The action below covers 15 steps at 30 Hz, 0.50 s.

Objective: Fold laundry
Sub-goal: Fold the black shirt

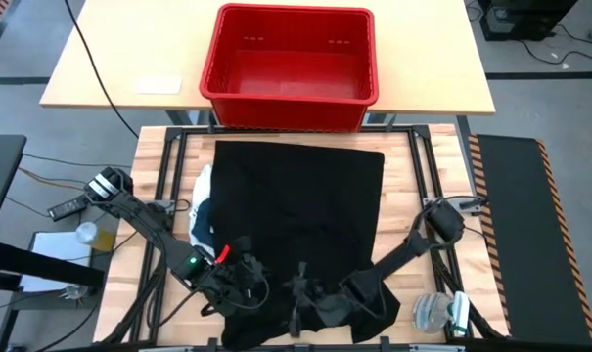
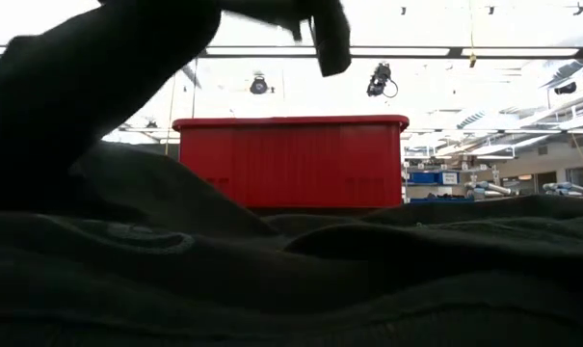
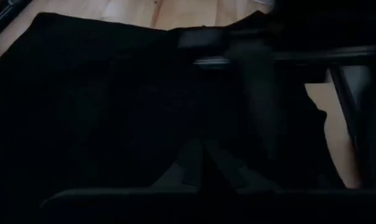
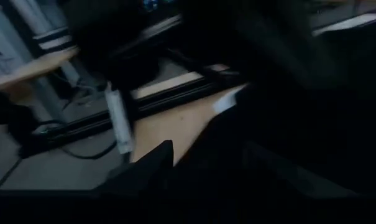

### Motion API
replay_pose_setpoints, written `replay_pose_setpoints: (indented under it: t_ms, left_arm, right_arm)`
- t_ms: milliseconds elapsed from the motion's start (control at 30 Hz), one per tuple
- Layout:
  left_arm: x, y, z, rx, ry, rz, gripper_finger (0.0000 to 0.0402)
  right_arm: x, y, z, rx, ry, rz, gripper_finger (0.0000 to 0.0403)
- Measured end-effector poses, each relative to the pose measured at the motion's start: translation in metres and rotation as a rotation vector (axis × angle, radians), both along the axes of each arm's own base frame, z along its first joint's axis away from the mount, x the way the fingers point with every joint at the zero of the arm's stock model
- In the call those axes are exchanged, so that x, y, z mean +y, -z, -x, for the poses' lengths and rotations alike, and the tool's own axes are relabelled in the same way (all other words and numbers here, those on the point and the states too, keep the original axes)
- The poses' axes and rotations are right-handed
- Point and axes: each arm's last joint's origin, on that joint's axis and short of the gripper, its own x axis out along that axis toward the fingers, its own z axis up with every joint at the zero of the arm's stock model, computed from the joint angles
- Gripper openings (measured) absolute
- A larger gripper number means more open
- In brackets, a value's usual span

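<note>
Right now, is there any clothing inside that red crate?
No. From above, the red crate shows only its bare bottom, while the black garment lies spread on the wooden table in front of it.

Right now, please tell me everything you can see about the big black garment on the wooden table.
The black garment is soft, dark cloth, spread mostly flat in a rough rectangle over the wooden table, just in front of the red crate. Its near edge is bunched where the left gripper and the right gripper meet it. White cloth peeks out beside its left edge.
</note>
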Motion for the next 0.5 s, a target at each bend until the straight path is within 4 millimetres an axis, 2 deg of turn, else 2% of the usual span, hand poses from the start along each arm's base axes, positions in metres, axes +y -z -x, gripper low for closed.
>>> replay_pose_setpoints:
  t_ms: [67,267,333,500]
  left_arm:
    - [0.0,0.0,-0.001,-0.01,-0.016,0.026,0.0012]
    - [0.0,-0.004,-0.004,-0.055,-0.044,0.092,0.0013]
    - [-0.001,-0.004,-0.004,-0.054,-0.048,0.117,0.0013]
    - [-0.002,-0.004,-0.005,-0.055,-0.065,0.187,0.0013]
  right_arm:
    - [0.008,0.002,0.0,-0.005,0.019,0.026,0.0197]
    - [0.011,0.026,-0.023,0.017,0.097,0.092,0.0197]
    - [0.016,0.031,-0.024,0.031,0.122,0.158,0.0197]
    - [0.026,0.026,-0.025,0.06,0.143,0.363,0.0197]
